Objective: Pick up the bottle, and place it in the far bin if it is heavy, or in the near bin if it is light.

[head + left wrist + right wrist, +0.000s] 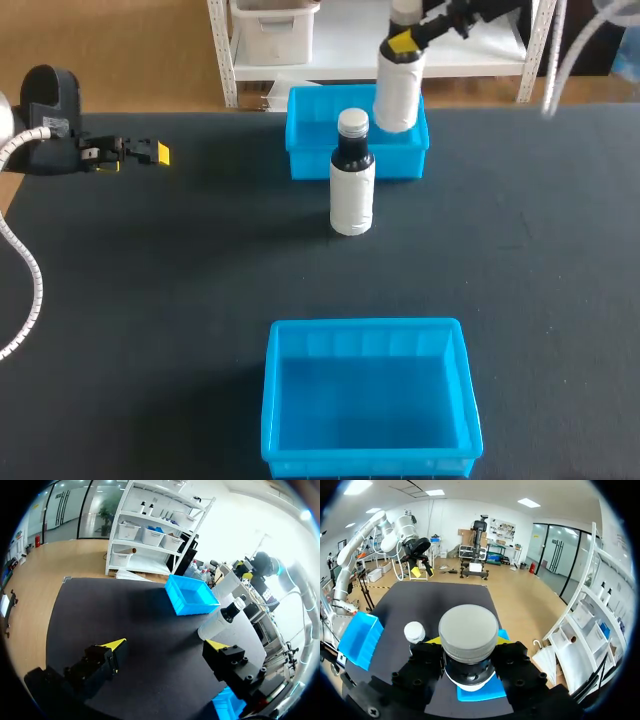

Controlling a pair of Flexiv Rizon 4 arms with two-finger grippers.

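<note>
So the bottle (397,95) is gripped up near its neck by the right gripper (402,42), upright, and it's held over the far bin (300,150), toward that bin's right side. From the right wrist view the grey cap (468,632) is seen dead centre, with the right gripper's (468,647) fingers clamped against it from both sides and the blue of the far bin (475,692) spotted underneath. Whether the bottle's bottom is touching the bin can't really be told.

A second bottle (352,180), white label and dark neck, is stood upright on the table (150,300) just in front of the far bin. It's also caught in the left wrist view (220,620), beside the far bin (197,607).

The near bin (275,400) is parked at the table's near edge, well apart from both bottles.

The left gripper (150,153) is kept off at the table's left side, fingers spread wide (167,644) with nothing between them.
</note>
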